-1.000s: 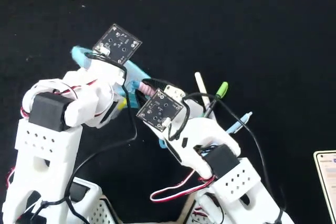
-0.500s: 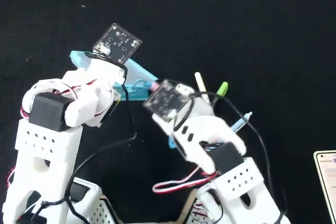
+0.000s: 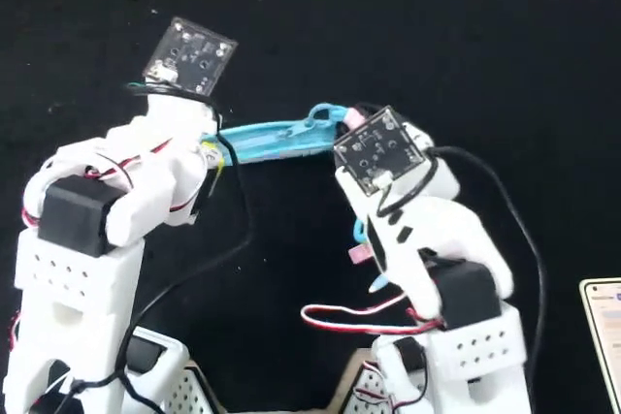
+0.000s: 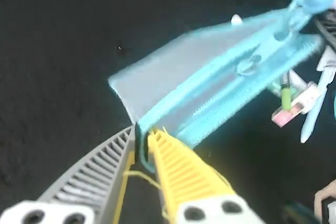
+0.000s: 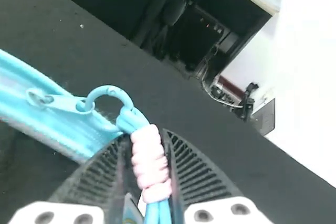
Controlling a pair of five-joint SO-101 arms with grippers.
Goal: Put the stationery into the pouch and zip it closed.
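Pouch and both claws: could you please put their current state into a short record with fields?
pouch: stretched taut between the two claws
left claw: shut on one end of the pouch
right claw: shut on the pink cord tied to the zipper pull
pens: outside the pouch

Table (image 3: 505, 75): plain black cloth.
Pouch (image 4: 199, 72): pale turquoise and translucent. Its zip teeth (image 4: 236, 106) form a fine toothed row in a stronger turquoise.
Pull ring (image 5: 107, 99): the same light blue.
Cord (image 5: 149, 161): pink knotted braid over light-blue strands.
Left gripper (image 4: 142, 148): one finger grey, the other yellow, both ribbed.
Right gripper (image 5: 147, 145): black fingers, ribbed.
Left arm (image 3: 146, 181) and right arm (image 3: 427, 230): white shells with black motor blocks. The wires are red, white and black.
Stationery, left wrist view: green pen (image 4: 286, 98), white piece with a pink tip (image 4: 286, 116), pale blue pen (image 4: 315, 103).
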